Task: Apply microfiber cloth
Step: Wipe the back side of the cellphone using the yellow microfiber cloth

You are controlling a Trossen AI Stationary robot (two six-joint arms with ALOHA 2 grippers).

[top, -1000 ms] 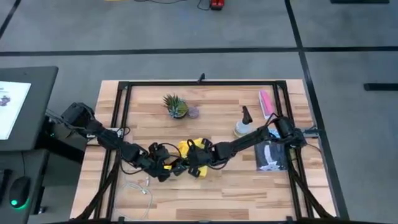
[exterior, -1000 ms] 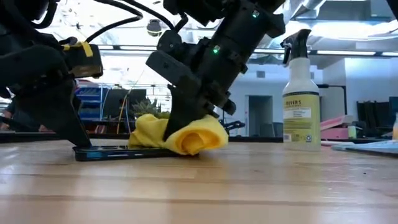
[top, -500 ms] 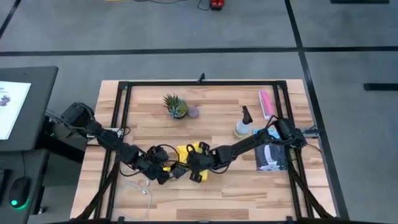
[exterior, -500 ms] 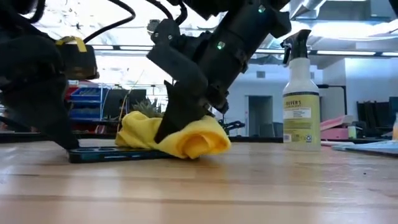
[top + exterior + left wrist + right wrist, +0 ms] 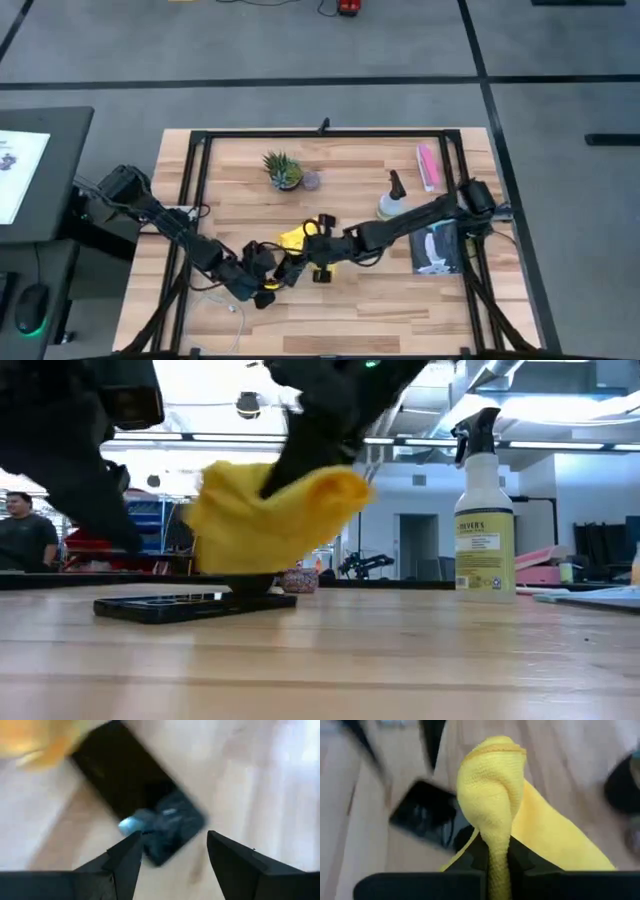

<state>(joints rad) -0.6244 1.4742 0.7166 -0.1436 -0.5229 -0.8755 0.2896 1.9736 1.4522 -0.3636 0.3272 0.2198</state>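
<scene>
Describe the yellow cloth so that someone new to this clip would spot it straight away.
Start at the light wooden table and go to its middle, where the two dark arms meet. There the right claw is shut on a bright yellow soft microfiber cloth, holding it bunched above a flat black smartphone. It is the only yellow fabric there, unlike the clear spray bottle standing farther right.

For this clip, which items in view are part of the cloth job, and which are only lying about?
In use:
- bright yellow soft microfiber cloth, pinched in the right gripper, hanging above the phone
- flat black smartphone on the wooden table
- left gripper, open beside the phone

Lying about:
- clear spray bottle
- small green potted plant
- pink flat packet
</scene>
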